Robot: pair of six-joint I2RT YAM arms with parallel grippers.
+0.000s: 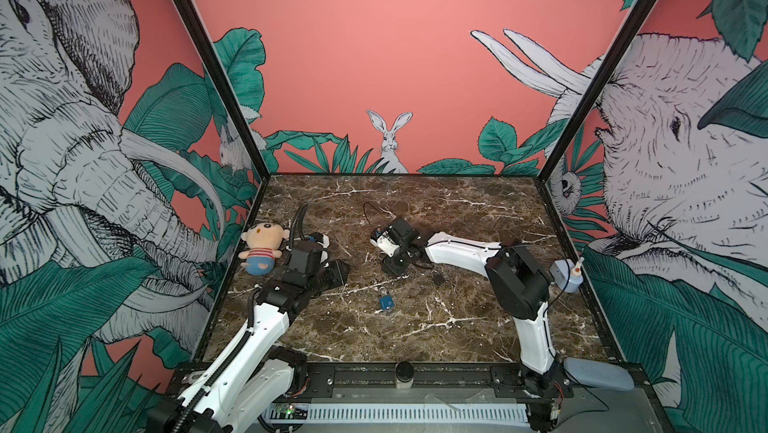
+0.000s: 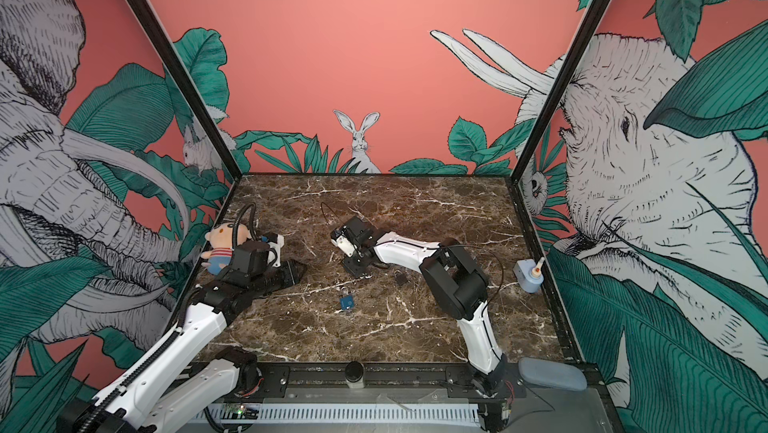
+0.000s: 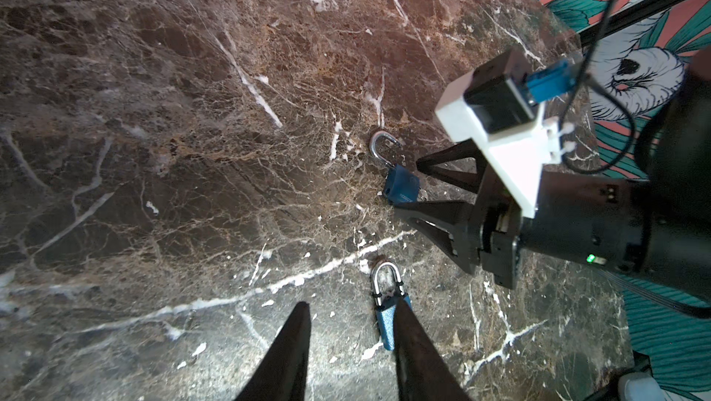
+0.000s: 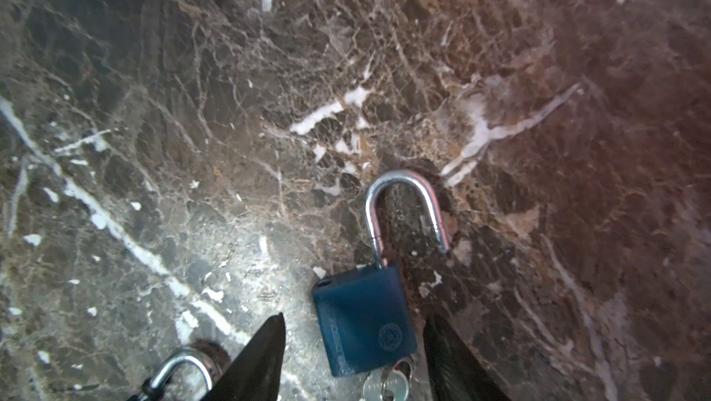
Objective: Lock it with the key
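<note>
Straddles open padlock with right gripper spread, not clamped on it, probably ready to steady it. Lies flat on table, key in its base for turning. Holds left gripper spread and empty, back from it; shut padlock near it.

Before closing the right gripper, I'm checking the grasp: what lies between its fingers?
The open blue padlock, key inserted; the right wrist view shows it.

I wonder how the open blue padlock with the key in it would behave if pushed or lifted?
The open blue padlock lies flat on the marble tabletop, so it would likely slide, not roll. Its steel shackle stands released at one end, so it may swivel when lifted. It looks rigid and probably heavy for its size.
</note>
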